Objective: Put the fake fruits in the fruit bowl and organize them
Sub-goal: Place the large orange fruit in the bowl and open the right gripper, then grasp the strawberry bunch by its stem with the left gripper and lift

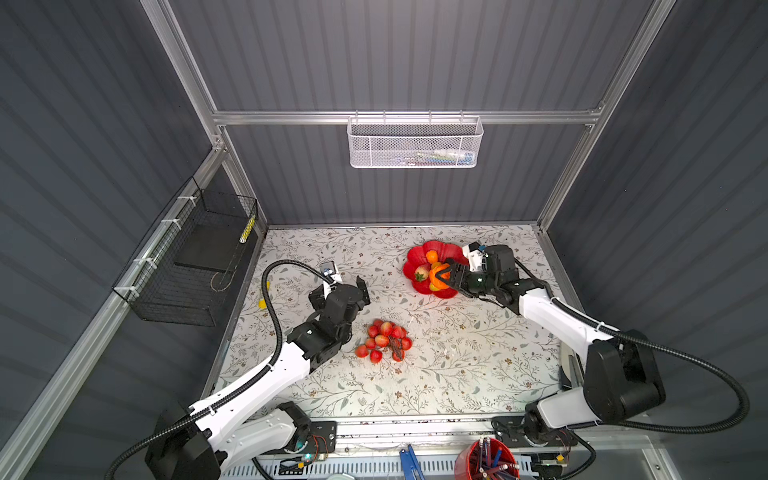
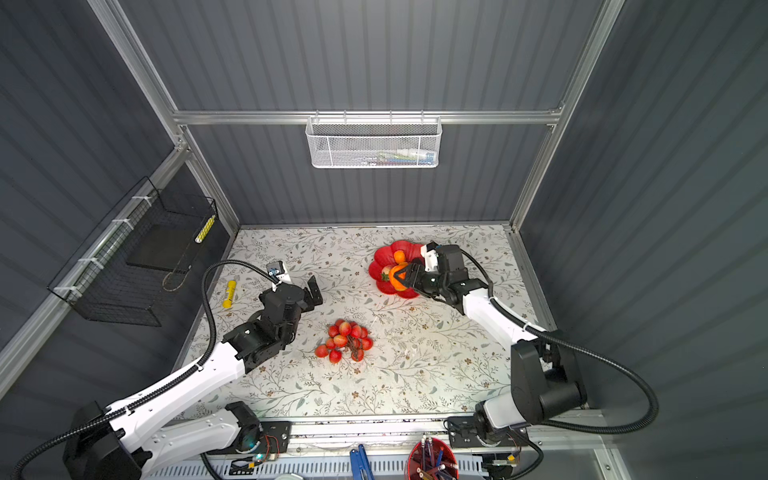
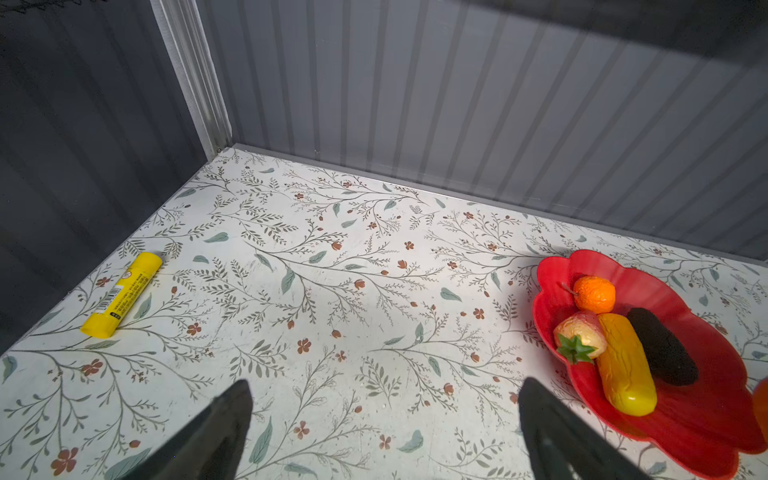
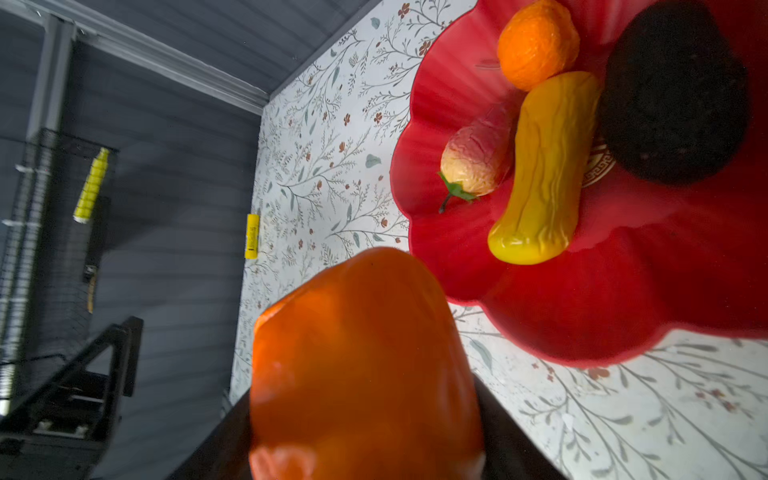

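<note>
- In both top views, the right gripper (image 1: pixel 442 277) is seen clamped on the ridged orange fruit (image 1: pixel 434 280). The fruit is held over the fruit bowl (image 1: pixel 417 253), at the edge nearest the gripper's wrist, and is best carried further inward before it is let go.
- In a top view, the red grape bunch (image 2: pixel 344 340) is seen on the table (image 2: pixel 415 374), well apart from the right gripper and near the left arm; it is not yet brought in.
- In the left wrist view, the left gripper (image 3: pixel 386 436) is shown with jaws spread wide and nothing between them. Ahead and to its right, the small orange (image 3: pixel 594 294), strawberry (image 3: pixel 579 334), elongated yellow-orange fruit (image 3: pixel 625 370) and dark avocado (image 3: pixel 660 345) are seen lying in the bowl.
- In the right wrist view, the space between the jaws is filled by the held fruit. Bare red floor is seen just beyond it, beside the yellow-orange fruit. A low, slow release there is advised, so that nothing is knocked out.
</note>
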